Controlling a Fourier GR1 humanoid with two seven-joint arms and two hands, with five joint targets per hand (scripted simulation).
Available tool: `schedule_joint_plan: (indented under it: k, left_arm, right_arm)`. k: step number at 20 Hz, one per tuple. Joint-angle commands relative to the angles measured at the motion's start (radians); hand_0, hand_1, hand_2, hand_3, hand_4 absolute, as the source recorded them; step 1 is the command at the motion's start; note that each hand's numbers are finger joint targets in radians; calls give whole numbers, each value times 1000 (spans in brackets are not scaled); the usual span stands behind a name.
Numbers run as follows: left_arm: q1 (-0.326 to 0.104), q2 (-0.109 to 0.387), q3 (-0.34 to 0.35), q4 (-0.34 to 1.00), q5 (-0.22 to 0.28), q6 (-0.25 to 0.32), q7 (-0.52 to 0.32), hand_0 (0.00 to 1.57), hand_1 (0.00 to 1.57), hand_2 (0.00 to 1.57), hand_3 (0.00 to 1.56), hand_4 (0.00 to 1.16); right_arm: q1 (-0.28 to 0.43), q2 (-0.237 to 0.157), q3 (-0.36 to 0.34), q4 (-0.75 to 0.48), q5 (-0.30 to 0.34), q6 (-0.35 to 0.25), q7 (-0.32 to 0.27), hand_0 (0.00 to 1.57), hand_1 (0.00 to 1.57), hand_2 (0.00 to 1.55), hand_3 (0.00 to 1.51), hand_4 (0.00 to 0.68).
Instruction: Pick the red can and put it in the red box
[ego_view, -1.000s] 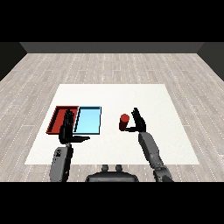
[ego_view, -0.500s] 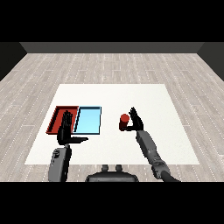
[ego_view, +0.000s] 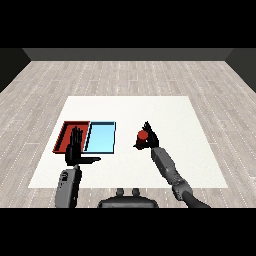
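The red can (ego_view: 142, 134) stands upright on the white table, right of the light blue tray (ego_view: 100, 137). My right hand (ego_view: 151, 139) is against the can's right side, fingers pointing up behind it and thumb stretched out below it to the left; it is open and the can rests on the table. The red tray (ego_view: 65, 133) lies at the left, touching the blue tray. My left hand (ego_view: 74, 150) is raised over the red tray's near edge, open, fingers straight up, thumb out to the right, holding nothing.
The white table (ego_view: 175, 115) extends wide behind and to the right of the can. Grey wooden floor surrounds it. Both forearms come in from the lower corners.
My right hand has edged left until it is against the can. The can and the left hand have stayed in place.
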Motion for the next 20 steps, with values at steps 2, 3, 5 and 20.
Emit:
schedule_joint_plan:
  k: [2, 3, 5, 20]
  left_arm:
    - [-40, -12, 5, 38, -17, 30, -8, 0, 0, 0, 0, 0]
    - [-19, 22, 27, 8, 32, -18, 34, 0, 0, 0, 0, 0]
    - [-8, -10, 0, 20, -10, 15, -14, 0, 0, 0, 0, 0]
    - [3, -8, -25, -55, -18, 28, 30, 0, 0, 0, 0, 0]
  right_arm:
    - [-107, -3, -35, 186, 4, 25, -89, 0, 0, 0, 0, 0]
    - [-95, 1, 81, 139, -87, -17, -50, 0, 0, 0, 0, 0]
    - [-117, -2, -21, 174, -28, 30, -55, 0, 0, 0, 0, 0]
    - [-195, 1, 126, 321, -171, -248, -77, 1462, 1462, 1459, 1423, 611]
